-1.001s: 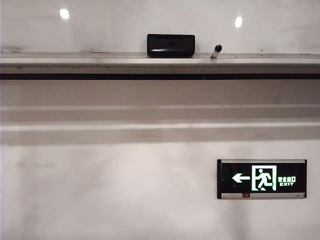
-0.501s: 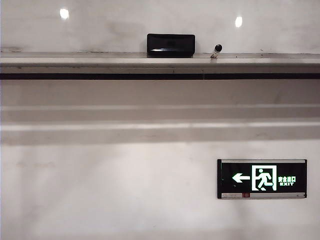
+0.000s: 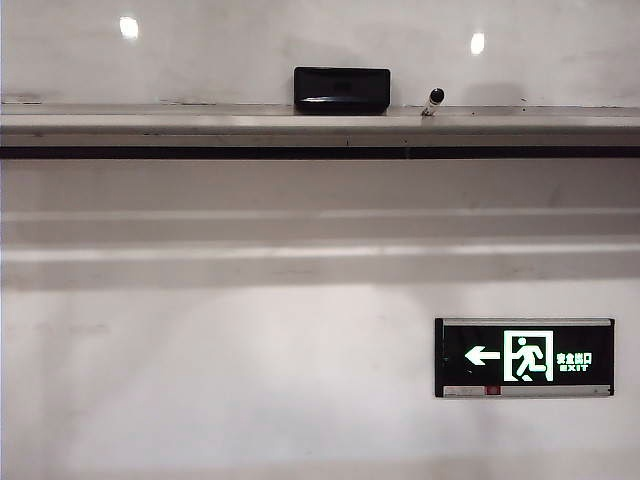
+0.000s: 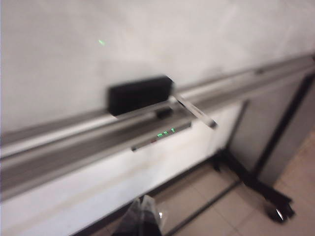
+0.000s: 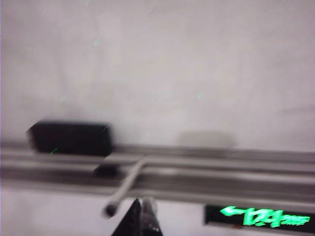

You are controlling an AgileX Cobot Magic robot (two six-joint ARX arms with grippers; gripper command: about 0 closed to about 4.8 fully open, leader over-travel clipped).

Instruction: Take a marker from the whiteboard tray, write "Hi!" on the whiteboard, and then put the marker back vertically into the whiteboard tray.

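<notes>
1. my right gripper (image 5: 143, 216) shows only as dark fingertips at the edge of its own wrist view, pressed together with no gap between them and nothing in them. it is short of the ledge and not touching anything.
2. my left gripper (image 4: 143, 219) is a blurred dark shape low in its wrist view; i cannot tell from that smear whether its jaws are apart or together. it holds nothing that i can see and sits short of the tray.
3. neither arm appears in the exterior view.
4. the marker (image 3: 432, 102) stands tilted in the whiteboard tray (image 3: 150, 125), black cap up, leaning away from the whiteboard (image 3: 300, 40), just right of the black eraser block (image 3: 341, 89) and apart from it. the right wrist view shows the marker (image 5: 125, 187) as a blurred pale rod jutting out from the ledge.
5. handling, as i judge it: a thin, light, stiff plastic barrel, smooth and likely slippery, so it may roll or tip at a glancing touch.
6. i would open the right jaws first, then pinch across the white barrel about midway below the cap, square to its axis, leaving the tip end free.
7. the green exit sign (image 3: 523, 358) lies on the wall well below.
</notes>
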